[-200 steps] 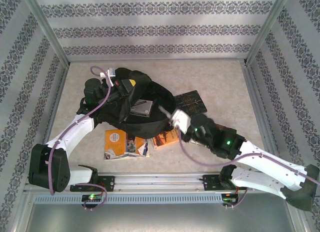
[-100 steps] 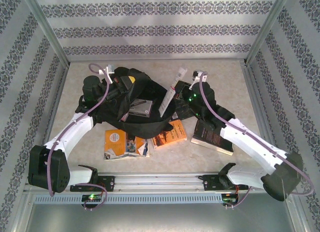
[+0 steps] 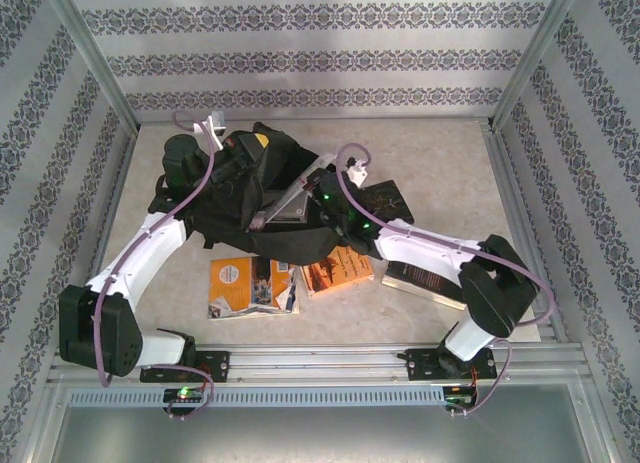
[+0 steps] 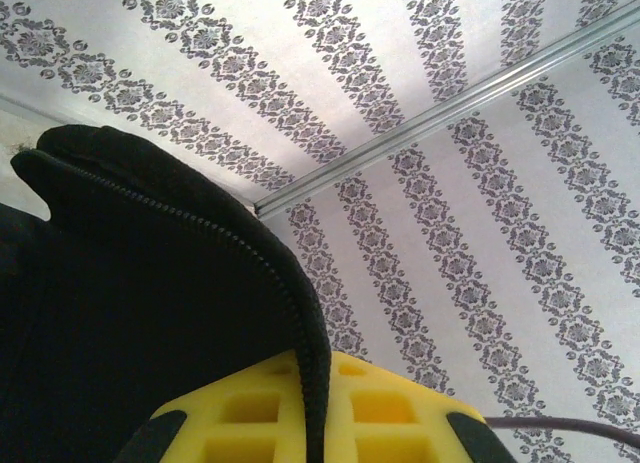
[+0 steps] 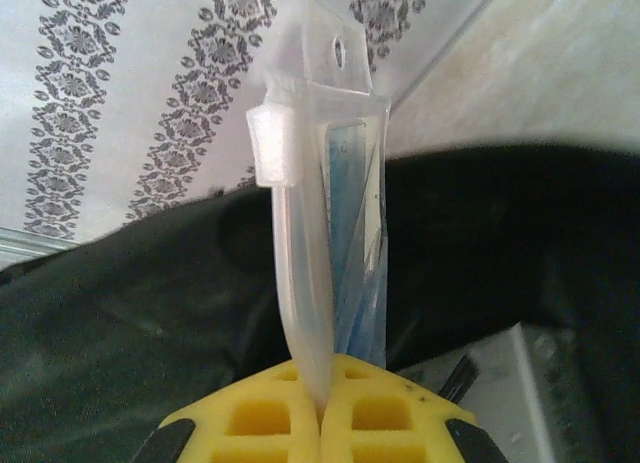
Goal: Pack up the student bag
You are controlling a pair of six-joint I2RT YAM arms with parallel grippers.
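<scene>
The student bag (image 3: 235, 218), a black fabric backpack, lies at centre left of the table. My left gripper (image 3: 258, 143) is shut on its zip edge (image 4: 300, 293), holding the opening up; the yellow fingers (image 4: 390, 413) pinch the zip between them. My right gripper (image 3: 312, 188) is shut on a clear plastic packet (image 5: 320, 183) with blue contents. The packet (image 3: 283, 198) slants over the bag's open mouth. Black fabric of the bag (image 5: 520, 243) lies right behind it, and a grey flat item (image 5: 525, 388) shows inside.
An orange book (image 3: 337, 273) and an orange-and-white book (image 3: 245, 286) lie in front of the bag. A dark book (image 3: 385, 198) sits right of it, and another dark book (image 3: 425, 278) lies under the right arm. Patterned walls enclose the table.
My right arm has swung from the near right up and left, carrying the clear packet over to the bag's opening. The left gripper has kept its hold on the zip edge, shifting slightly.
</scene>
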